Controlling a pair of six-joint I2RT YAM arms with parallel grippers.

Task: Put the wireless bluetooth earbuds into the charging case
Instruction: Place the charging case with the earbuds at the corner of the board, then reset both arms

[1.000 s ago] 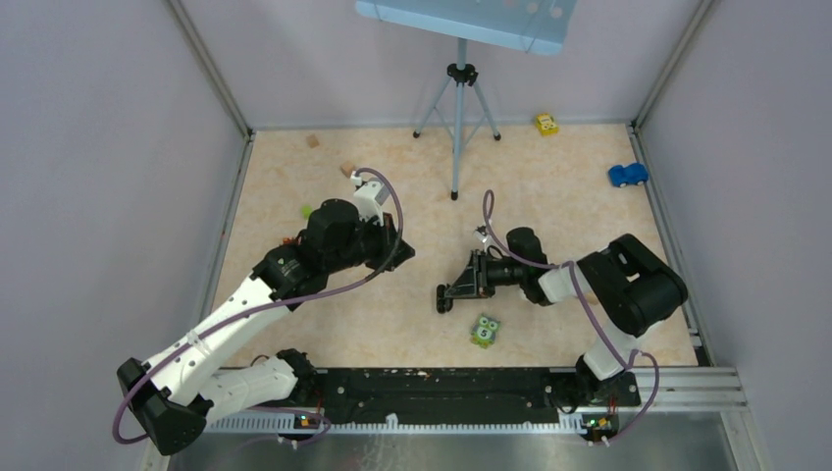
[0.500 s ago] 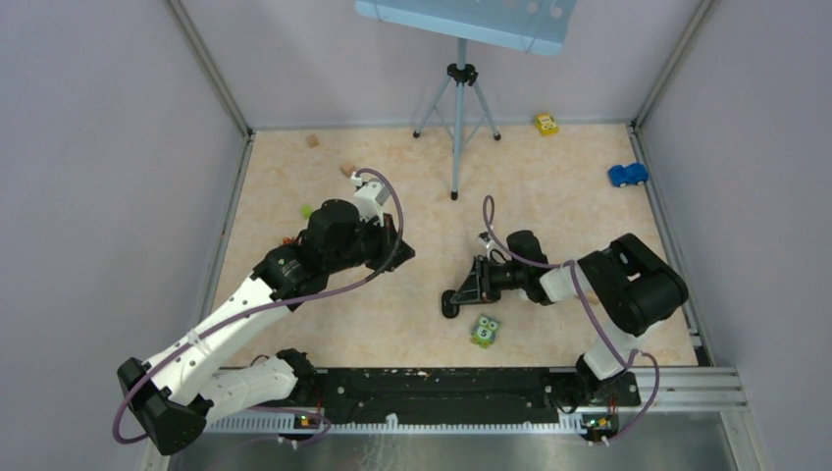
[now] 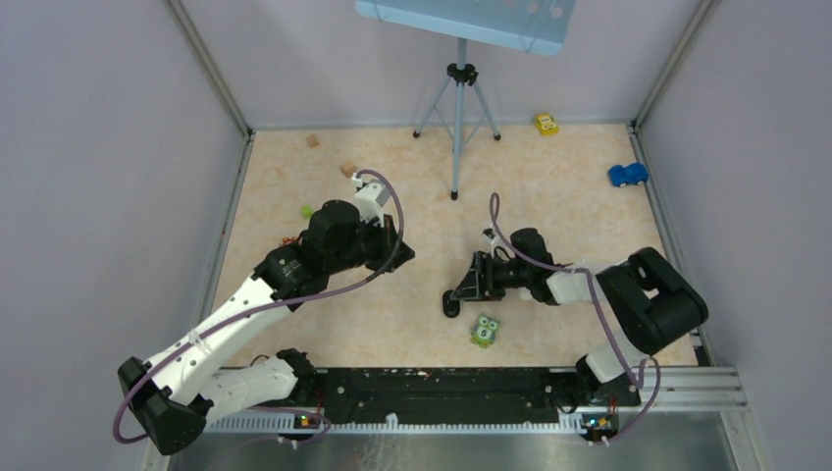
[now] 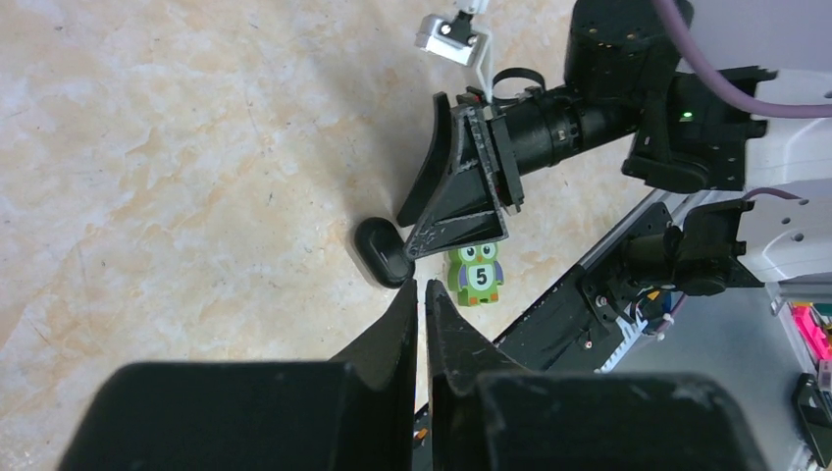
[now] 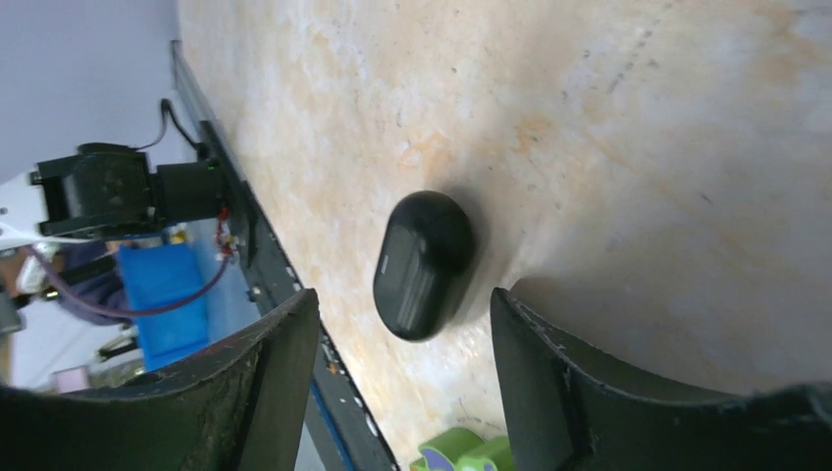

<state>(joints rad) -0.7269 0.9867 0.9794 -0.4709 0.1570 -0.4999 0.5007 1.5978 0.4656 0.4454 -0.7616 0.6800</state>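
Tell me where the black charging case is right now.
Top view: the black charging case lies on the table near its middle, at the tips of the right end effector, up-left of the green owl toy.

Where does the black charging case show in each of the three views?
Top external: black charging case, lower centre.
Left wrist: case just left of centre.
Right wrist: case at centre.
Shared landmark: green owl toy close beside it.
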